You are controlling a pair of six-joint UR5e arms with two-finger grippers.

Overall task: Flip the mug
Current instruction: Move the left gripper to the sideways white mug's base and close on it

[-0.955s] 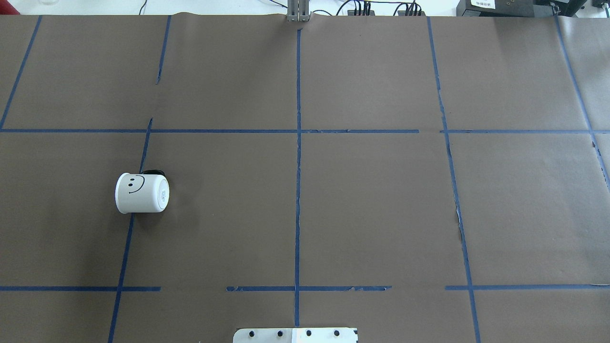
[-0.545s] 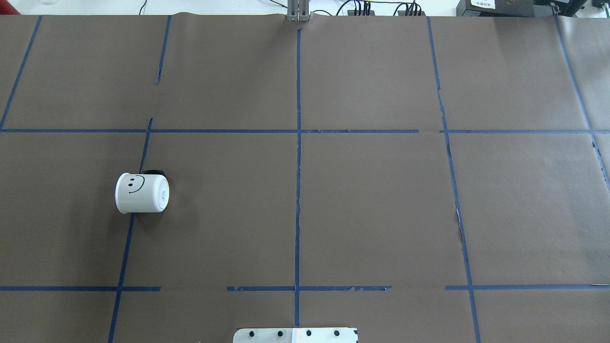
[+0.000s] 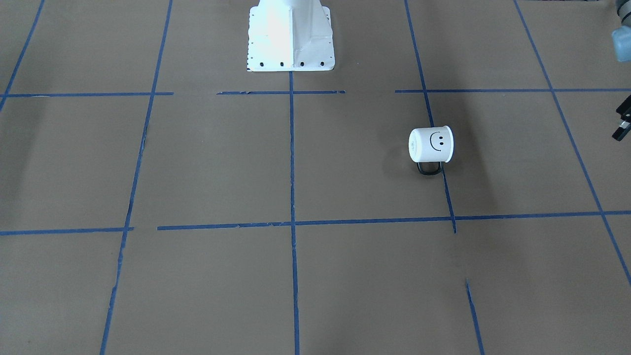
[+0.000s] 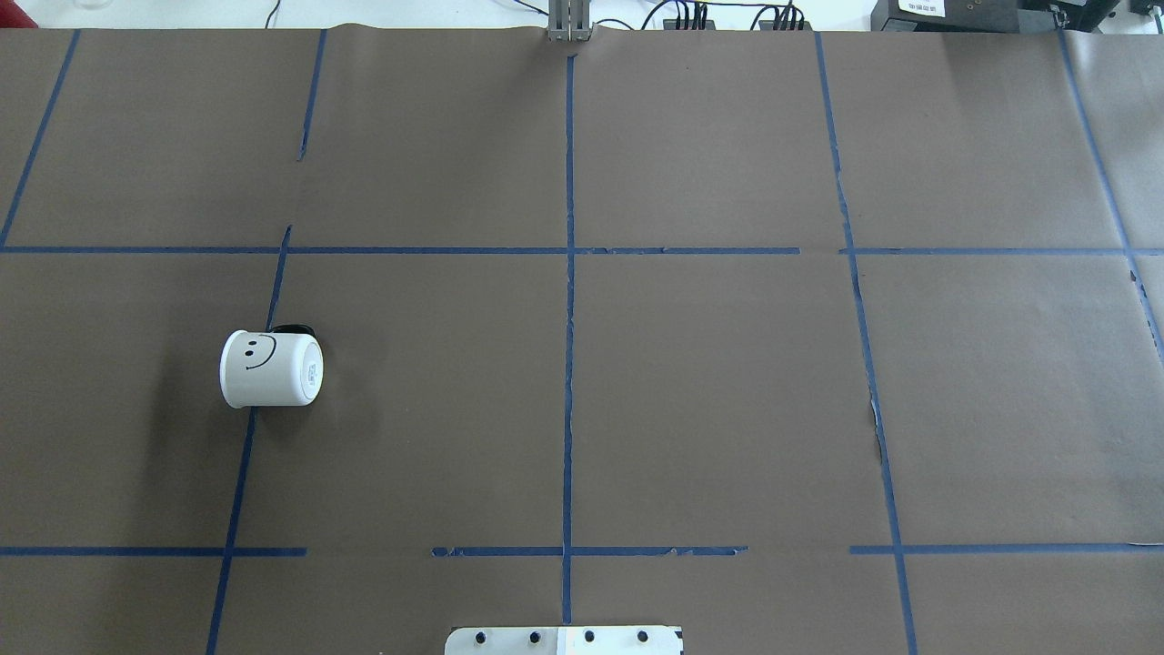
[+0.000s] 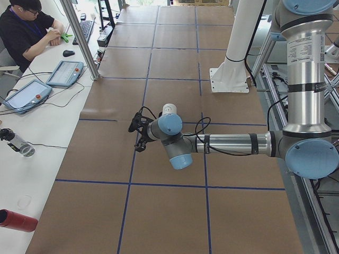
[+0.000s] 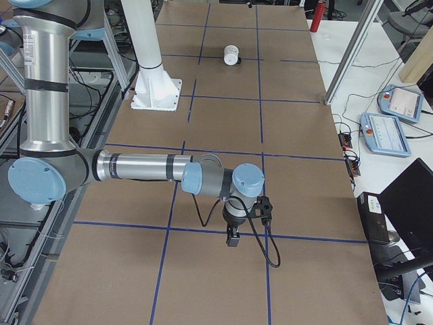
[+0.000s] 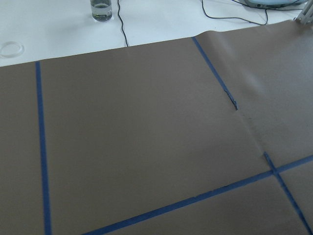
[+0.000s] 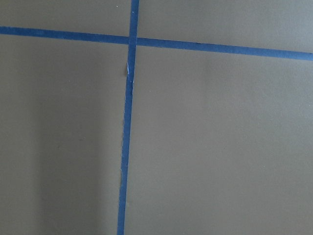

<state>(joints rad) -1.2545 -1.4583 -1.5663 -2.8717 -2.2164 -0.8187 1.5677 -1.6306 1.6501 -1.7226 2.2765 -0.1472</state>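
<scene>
The table (image 4: 709,409) is covered in brown paper, marked into squares with blue tape (image 4: 568,364) that is torn and gappy in places. No writing shows on the paper.

The left arm (image 5: 233,143) reaches out low and level over its end of the table. Its upright tube carries a white label, too small to read. The left gripper (image 5: 139,132) hangs above bare paper. It shows clearly only in the side view, and its fingers are wide apart. The right arm (image 6: 142,166) is stretched out the same way at the other end, with the right gripper (image 6: 234,237) pointing down near a tape line. Again, its fingers are wide apart.

A white post (image 3: 290,34) is bolted to the table at the robot's edge.

The mug (image 4: 271,368) lies on its side on the robot's left half of the table, across a tape line and well apart from both grippers. Its black smiley face (image 4: 257,353) is turned up. The black handle (image 3: 430,169) points away from the robot. The flat bottom faces the middle of the table and bears a small grey sticker (image 4: 313,371) whose print cannot be read.

On the white bench beside the table sit two tablets (image 5: 66,73), with a person (image 5: 26,32) seated behind them, a red bottle (image 5: 18,220) and a glass of water (image 7: 101,10).
</scene>
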